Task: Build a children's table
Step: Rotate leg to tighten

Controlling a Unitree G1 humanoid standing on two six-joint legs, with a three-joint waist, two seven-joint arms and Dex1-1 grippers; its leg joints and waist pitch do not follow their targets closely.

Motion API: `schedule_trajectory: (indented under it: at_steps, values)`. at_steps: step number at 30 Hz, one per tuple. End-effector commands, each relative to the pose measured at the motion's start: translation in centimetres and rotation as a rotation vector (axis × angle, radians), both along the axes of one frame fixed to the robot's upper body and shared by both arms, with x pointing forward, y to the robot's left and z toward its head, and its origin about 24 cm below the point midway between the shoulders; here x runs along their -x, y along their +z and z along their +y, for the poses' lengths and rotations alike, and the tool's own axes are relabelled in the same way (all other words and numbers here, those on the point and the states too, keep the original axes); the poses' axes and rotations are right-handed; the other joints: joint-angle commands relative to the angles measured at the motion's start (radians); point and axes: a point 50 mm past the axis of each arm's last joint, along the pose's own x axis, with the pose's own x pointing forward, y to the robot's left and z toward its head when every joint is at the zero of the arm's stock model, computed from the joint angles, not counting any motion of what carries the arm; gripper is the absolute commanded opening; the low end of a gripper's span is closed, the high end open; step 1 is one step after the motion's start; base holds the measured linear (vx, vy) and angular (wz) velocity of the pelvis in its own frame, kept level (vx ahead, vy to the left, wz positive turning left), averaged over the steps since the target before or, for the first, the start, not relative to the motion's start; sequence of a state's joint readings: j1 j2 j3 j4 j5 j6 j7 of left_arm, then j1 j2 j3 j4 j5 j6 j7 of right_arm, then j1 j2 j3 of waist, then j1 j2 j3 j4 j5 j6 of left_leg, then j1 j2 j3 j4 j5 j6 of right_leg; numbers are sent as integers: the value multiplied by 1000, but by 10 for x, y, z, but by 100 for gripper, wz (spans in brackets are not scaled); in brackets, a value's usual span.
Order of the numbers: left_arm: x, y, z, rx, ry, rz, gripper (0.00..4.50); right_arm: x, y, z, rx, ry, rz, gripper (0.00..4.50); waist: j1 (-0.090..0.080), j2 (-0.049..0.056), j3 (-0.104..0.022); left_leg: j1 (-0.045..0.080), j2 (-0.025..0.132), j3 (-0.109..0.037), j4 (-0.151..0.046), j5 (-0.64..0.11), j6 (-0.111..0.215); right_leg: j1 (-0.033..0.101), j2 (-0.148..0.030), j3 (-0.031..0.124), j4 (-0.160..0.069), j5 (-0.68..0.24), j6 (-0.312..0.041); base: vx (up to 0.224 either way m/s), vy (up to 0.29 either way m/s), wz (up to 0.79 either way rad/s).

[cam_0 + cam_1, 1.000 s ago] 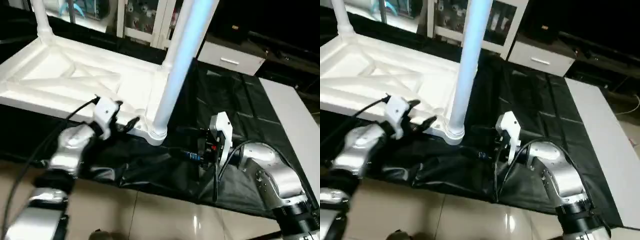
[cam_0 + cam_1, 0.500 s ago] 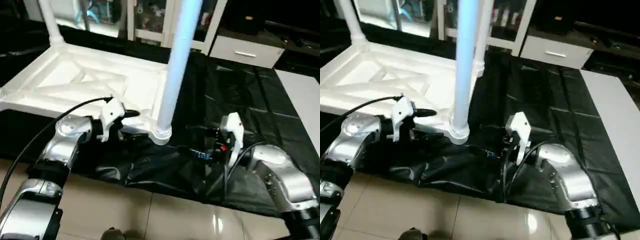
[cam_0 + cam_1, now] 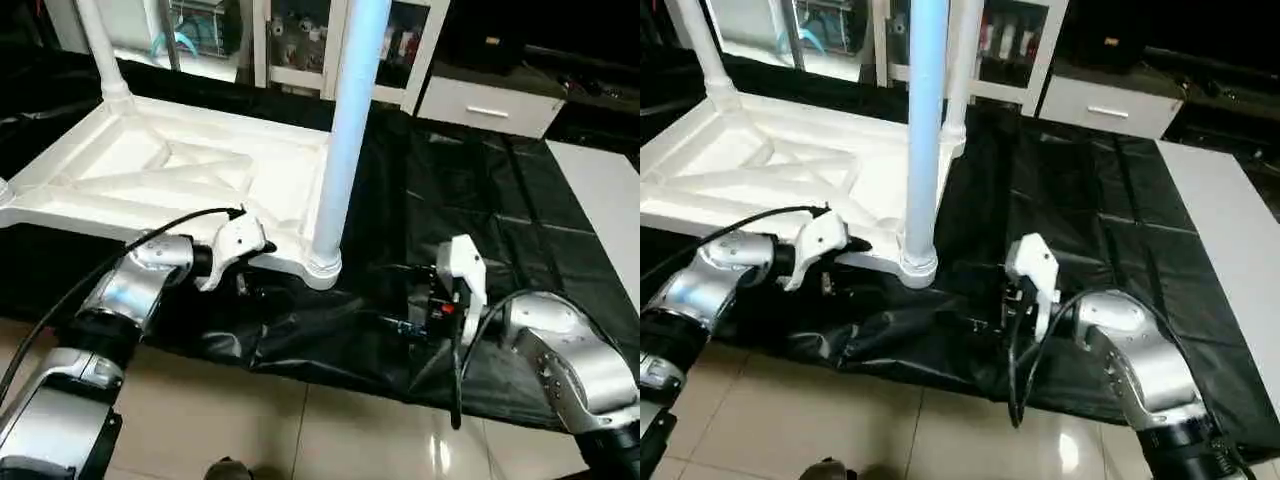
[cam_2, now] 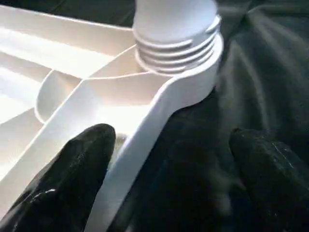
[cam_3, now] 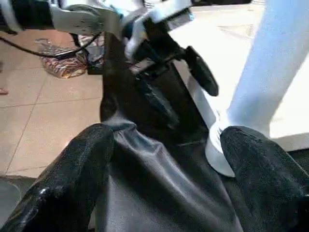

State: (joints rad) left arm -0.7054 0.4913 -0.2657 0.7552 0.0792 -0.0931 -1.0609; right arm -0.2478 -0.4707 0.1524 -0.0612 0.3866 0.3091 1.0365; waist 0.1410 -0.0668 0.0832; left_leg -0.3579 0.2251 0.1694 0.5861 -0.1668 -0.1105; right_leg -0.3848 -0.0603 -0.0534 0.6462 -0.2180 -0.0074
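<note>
Tabletop point(image 3: 190, 175) lay upside down on the black cloth point(image 3: 480, 220) so legs could go in. Left claw point(image 4: 159, 164) was open, straddling the rim by the near leg point(image 3: 340, 150) — probably to steady it. Right claw point(image 5: 164, 159) was open, holding nothing.

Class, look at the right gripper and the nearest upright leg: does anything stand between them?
Nothing visible does. Between the right gripper and the leg lies only wrinkled black cloth; the left gripper sits on the far side.
</note>
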Motion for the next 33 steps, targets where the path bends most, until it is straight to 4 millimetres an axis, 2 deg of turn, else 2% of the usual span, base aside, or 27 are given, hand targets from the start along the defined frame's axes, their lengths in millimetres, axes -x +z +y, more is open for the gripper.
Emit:
schedule_trajectory:
  at_steps: [1,5,12,16,22,23,25,29,33]
  values:
    - [-4,0,-2,-29,6,-38,439,-1,5,-2,19,8,-11,396,-3,9,-80,10,11,1,-66,-179,3,44,-76,48,-77,-65,-192,0,0,0]
    - [-8,2,-6,-35,2,-73,439,-1,4,-5,30,4,-8,396,-2,10,-83,10,12,1,-64,-158,8,44,-76,47,-72,-17,-201,0,0,0]
    - [-5,-15,-12,-159,-83,20,439,0,2,-4,59,36,-1,396,0,10,-79,11,11,0,-65,-168,9,44,-78,49,-77,-46,-196,0,0,0]
    - [3,-18,-9,-224,-204,122,405,1,3,-6,71,47,-3,396,-1,12,-80,10,12,-1,-66,-168,5,45,-78,49,-74,-31,-205,0,0,0]
    - [6,-10,-7,-262,-288,175,356,0,3,-12,89,43,-8,396,-1,14,-81,13,12,2,-65,-172,7,45,-78,50,-71,-8,-225,0,0,0]
    - [6,-8,-7,-259,-296,178,356,0,3,-13,92,42,-9,396,-2,8,-82,12,12,3,-65,-173,8,46,-79,51,-72,-12,-226,0,0,0]
    - [6,-5,-7,-262,-315,180,322,0,3,-15,98,40,-9,396,-1,11,-81,13,13,2,-65,-180,8,45,-80,51,-73,-34,-225,0,0,0]
    - [6,-2,-8,-251,-323,188,295,-1,3,-16,105,43,-8,396,-1,9,-81,12,12,3,-65,-173,11,44,-78,51,-73,-36,-224,0,0,0]
    - [2,5,-9,-244,-318,150,250,-1,2,-15,109,50,-9,396,-1,5,-83,11,12,4,-63,-159,19,45,-78,50,-71,-24,-225,0,0,0]
